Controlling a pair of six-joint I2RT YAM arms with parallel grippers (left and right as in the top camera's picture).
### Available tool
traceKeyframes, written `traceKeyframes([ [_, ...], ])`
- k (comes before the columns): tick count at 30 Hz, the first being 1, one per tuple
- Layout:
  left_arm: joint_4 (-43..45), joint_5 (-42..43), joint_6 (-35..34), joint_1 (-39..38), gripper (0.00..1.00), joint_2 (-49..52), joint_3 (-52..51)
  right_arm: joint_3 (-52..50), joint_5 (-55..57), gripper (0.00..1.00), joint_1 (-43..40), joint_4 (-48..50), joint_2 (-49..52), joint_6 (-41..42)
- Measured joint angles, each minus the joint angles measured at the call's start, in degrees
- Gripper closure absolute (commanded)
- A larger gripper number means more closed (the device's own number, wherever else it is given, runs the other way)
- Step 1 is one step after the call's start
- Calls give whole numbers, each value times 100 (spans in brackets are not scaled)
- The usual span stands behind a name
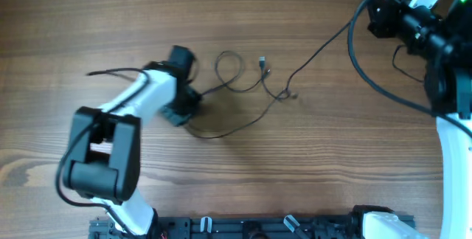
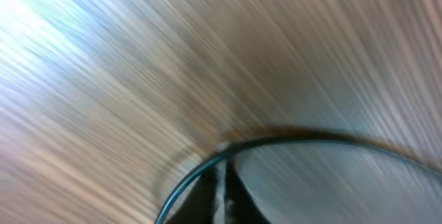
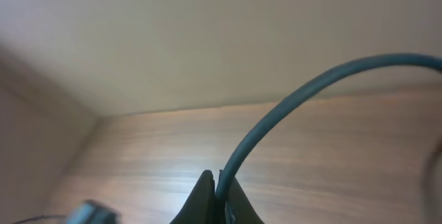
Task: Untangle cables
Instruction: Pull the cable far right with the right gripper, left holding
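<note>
Two pincers are mine, one on each arm, and both have something in them. My left pincer (image 1: 190,110) sits low over the table (image 1: 110,18), at the left end of the cables (image 1: 254,85). Close up, my left pincer (image 2: 221,182) looks pinched tight on one thin black wire (image 2: 311,140) that bends away over the wood, but that picture is very blurry. My right pincer (image 1: 366,14) is far off near the back right corner, well apart from the left one. Close up, my right pincer (image 3: 215,196) has its two tips pressed together on one dark wire (image 3: 276,120) that curves up and off to the right.

The cables lie on the table between my two arms. From above I count one round loop (image 1: 218,66), one long bend (image 1: 221,136) below it, and one straight piece (image 1: 321,49) running up toward my right pincer. One small plug end (image 1: 263,62) shows for sure. The wires cross in the middle, so I cannot tell how many there are. One much thicker black cable (image 1: 355,51) hangs by my right arm
</note>
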Motion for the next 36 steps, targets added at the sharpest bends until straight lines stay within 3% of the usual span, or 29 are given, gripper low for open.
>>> traceKeyframes([
  [8, -216, -826, 280, 1626, 96, 2, -15, 0, 2153, 96, -7, -448, 678, 13],
  [14, -229, -977, 431, 1941, 96, 2, -31, 0, 3681, 96, -282, -520, 774, 323],
  [18, -199, -1021, 468, 1897, 96, 2, -39, 0, 3383, 96, -535, -439, 776, 551],
  [27, 11, -1049, 514, 1360, 96, -4, -48, 0, 369, 96, -380, 807, 1078, -216],
  [31, 55, -1040, 514, 931, 96, -4, -48, 0, 807, 96, -374, 1370, 1270, -809],
  [36, 328, -1003, 516, 304, 96, -17, -48, 0, 2487, 96, -448, 2251, 1486, -1292],
])
